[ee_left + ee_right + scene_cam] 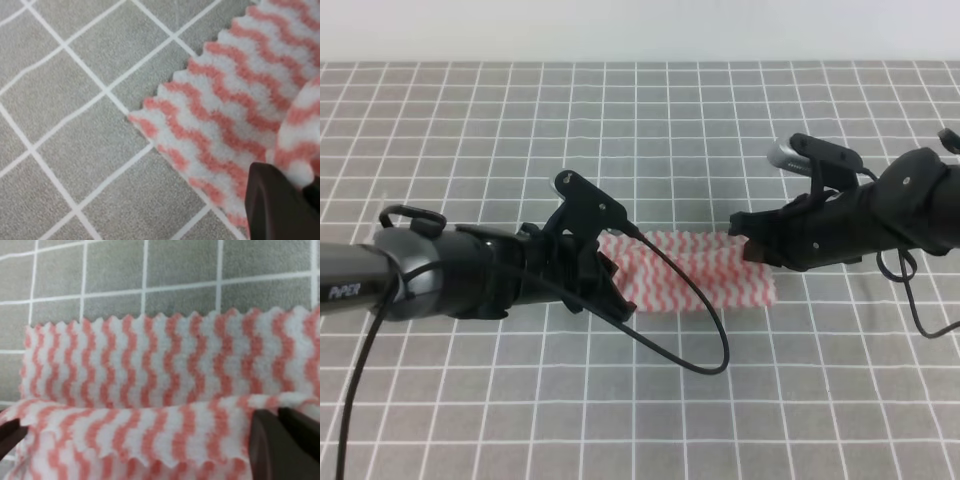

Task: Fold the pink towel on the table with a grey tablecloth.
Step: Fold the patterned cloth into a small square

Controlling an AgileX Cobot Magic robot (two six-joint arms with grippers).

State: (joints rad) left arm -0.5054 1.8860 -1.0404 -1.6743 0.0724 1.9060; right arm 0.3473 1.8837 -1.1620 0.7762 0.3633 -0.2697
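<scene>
- My right wrist view alone shows my right gripper [165, 435] open over the pink towel's [705, 270] lifted, folded-over edge.
- My left gripper [287, 205] is open at its other end.
- The towel lies mid-table on the grey tablecloth [650, 130]; a white wall [620, 28] stands behind.

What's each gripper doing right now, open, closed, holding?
Left gripper: open at the pink towel.
Right gripper: open over the towel's raised edge.

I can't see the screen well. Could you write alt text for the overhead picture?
Two black robot arms meet over a pink towel with white wavy stripes, lying as a strip on a grey tablecloth with a white grid. The left gripper is at the towel's left end, the right gripper at its right end.
</scene>
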